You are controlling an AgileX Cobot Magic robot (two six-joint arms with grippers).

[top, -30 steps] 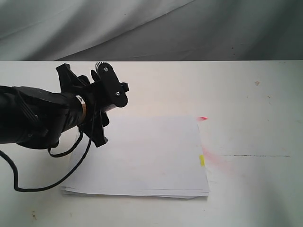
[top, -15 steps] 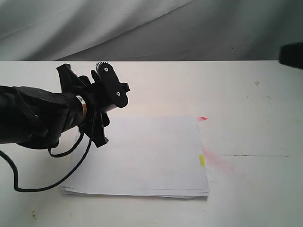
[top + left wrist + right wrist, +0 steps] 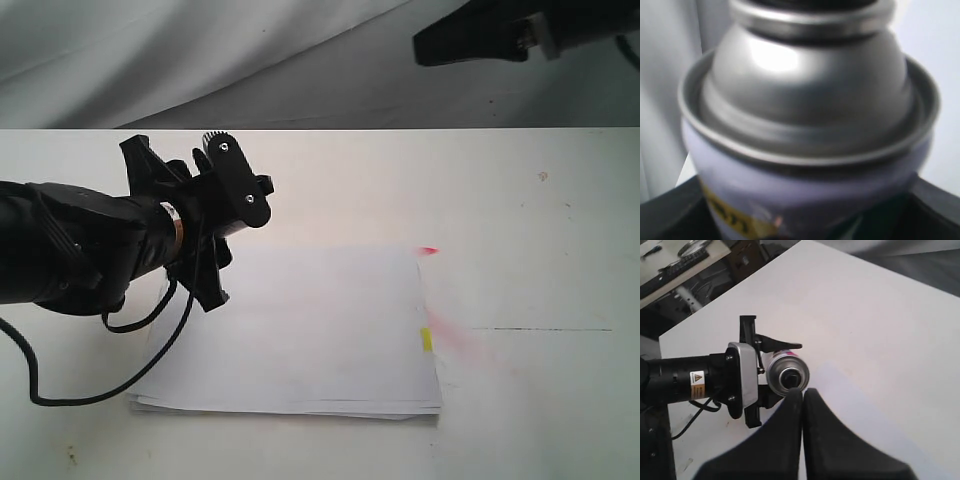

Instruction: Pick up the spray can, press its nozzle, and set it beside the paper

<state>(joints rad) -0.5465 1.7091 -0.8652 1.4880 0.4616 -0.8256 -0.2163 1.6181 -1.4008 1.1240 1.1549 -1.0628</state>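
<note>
In the exterior view the spray can is almost wholly hidden behind the black left gripper, so neither its label nor its base can be made out there. Whether it is clear of the surface cannot be told. The left wrist view is filled by the spray can at close range and out of focus. Its silver dome and rolled rim are plain, but the label is cut off at the bottom edge and only a dark sliver of the cap shows at the top edge.

The right wrist view looks down onto the can's top, with the dark nozzle at the centre of the silver ring. The left gripper's fingers clamp the can from two sides, and one of them is partly covered by the right gripper. That right gripper has its two fingers pressed together with only a thin seam between them, and it carries nothing. In the exterior view it is a dark shape cut off at the top right corner, well apart from the can.

The can sits over the far left corner of the paper, which lies flat with a yellow tab at its right edge. The can is sealed, and its contents cannot be seen.
</note>
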